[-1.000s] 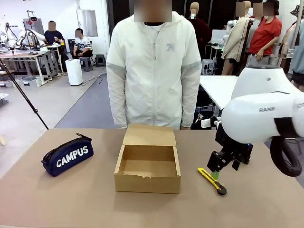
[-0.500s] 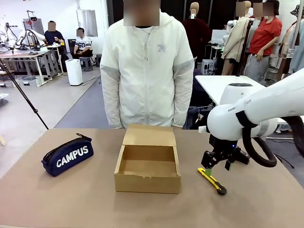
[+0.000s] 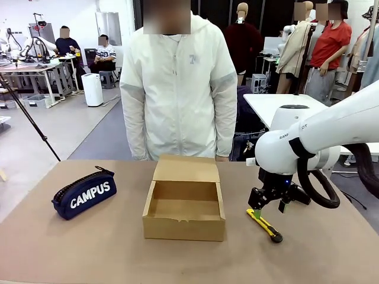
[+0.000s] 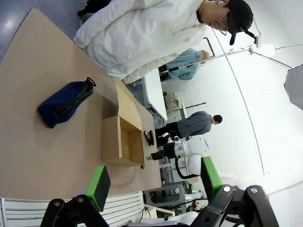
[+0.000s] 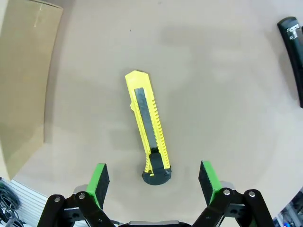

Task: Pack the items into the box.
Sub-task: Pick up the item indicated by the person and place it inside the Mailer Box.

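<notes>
The brown cardboard box (image 3: 183, 204) stands open mid-table, its flap raised toward the person; it also shows as box (image 4: 120, 142) and box (image 5: 23, 85). A navy "CAMPUS" pouch (image 3: 84, 195) lies to its left, pouch (image 4: 64, 104). Right of the box lies the yellow-and-black utility knife (image 3: 265, 225). My right gripper (image 3: 267, 208) hangs open just above the knife's far end; in the right wrist view the knife (image 5: 147, 125) lies between the green pads, with my right gripper (image 5: 154, 178) apart from it. A black stapler (image 5: 296, 52) sits beyond, stapler (image 4: 149, 137). My left gripper (image 4: 154, 182) is open and holds nothing.
A person in a white jacket (image 3: 177, 89) stands at the far edge behind the box, arms down. The tan tabletop (image 3: 89, 248) has bare room in front of the box and between box and pouch.
My right arm has swung left and lowered, bringing the open gripper over the knife. The person has shifted slightly left. Pouch, box and knife have not moved.
</notes>
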Robot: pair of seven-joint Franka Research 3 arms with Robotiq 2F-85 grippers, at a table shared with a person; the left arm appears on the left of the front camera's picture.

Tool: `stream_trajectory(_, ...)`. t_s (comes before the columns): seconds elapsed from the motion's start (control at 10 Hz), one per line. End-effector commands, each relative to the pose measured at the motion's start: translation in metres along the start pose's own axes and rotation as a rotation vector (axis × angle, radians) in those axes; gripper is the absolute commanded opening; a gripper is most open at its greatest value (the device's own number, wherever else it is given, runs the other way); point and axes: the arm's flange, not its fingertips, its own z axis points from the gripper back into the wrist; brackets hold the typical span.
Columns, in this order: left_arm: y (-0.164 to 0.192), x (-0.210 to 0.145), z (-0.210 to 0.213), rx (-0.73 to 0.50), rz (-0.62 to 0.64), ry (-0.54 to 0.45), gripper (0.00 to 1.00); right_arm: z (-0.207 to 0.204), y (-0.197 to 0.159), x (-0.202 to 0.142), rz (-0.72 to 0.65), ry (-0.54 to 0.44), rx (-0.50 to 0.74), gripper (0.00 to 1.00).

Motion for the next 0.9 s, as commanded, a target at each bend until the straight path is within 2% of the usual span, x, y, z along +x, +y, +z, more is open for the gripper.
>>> stream_trajectory(0.0,-0.001,0.001,0.000,-0.017,-0.017,-0.006,1.00,-0.007,0.006,-0.001,0.174,0.058,-0.027,1.00)
stream_trajectory(0.1,-0.001,0.001,0.000,-0.017,-0.017,-0.006,1.00,-0.014,0.011,-0.001,0.351,0.095,-0.052,1.00)
stream_trajectory(0.3,-0.001,0.001,0.000,-0.017,-0.017,-0.006,1.00,-0.020,0.018,-0.005,0.455,0.081,-0.093,1.00)
stream_trajectory(0.8,-0.001,0.001,0.000,-0.017,-0.017,-0.006,1.00,-0.038,0.030,-0.007,0.350,0.029,-0.050,1.00)
